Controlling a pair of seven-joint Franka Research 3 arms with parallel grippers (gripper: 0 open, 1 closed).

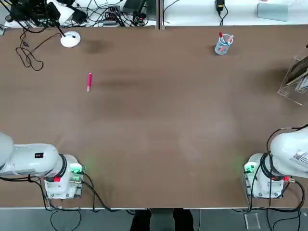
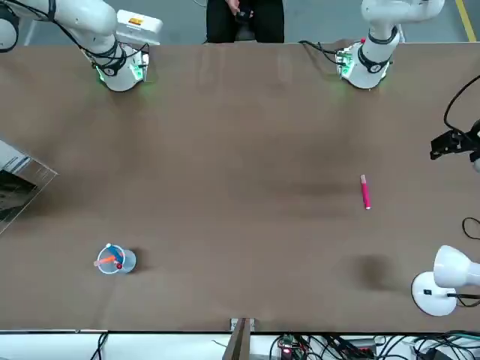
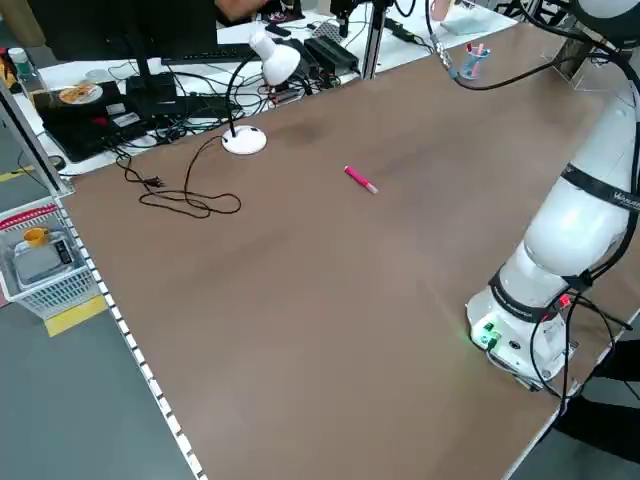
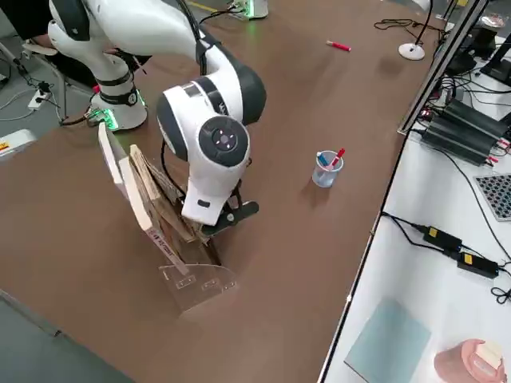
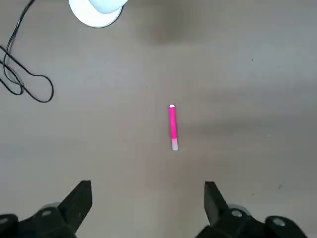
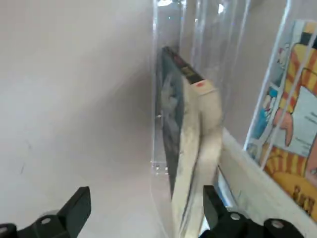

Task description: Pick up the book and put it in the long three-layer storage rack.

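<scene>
Right wrist view showed the book (image 6: 178,144) already standing on edge inside the long three-layer storage rack (image 6: 171,89), dark cover toward the clear front wall, pale page edge toward the tier behind. The right gripper (image 6: 143,210) was seen with its fingers spread wide and nothing held between them — the book's lower edge sat in the gap, but neither pad was seen pressing it. In the right side view the right arm was bent over the rack (image 4: 192,279) near the table's edge, the hand close above the slanted tiers. The task was judged near done, with only the withdrawal left.

Risks were judged as follows. The book could be snagged by a finger if the hand were pulled out at an angle, since the book's edge sat so close to one pad; it could then be dragged up or tipped out. The rack looked light and stood near the table's edge, so a bump from the wrist could shove or topple it. The book leaned in its slot rather than lying flat, so a knock could make it slide. A second illustrated book (image 6: 292,129) in the tier behind could also be disturbed.

The left gripper (image 5: 147,201) was parked above bare table, fingers wide apart and empty — a pink pen (image 5: 173,126) lay below it, untouched. No risk was expected from that side.
</scene>
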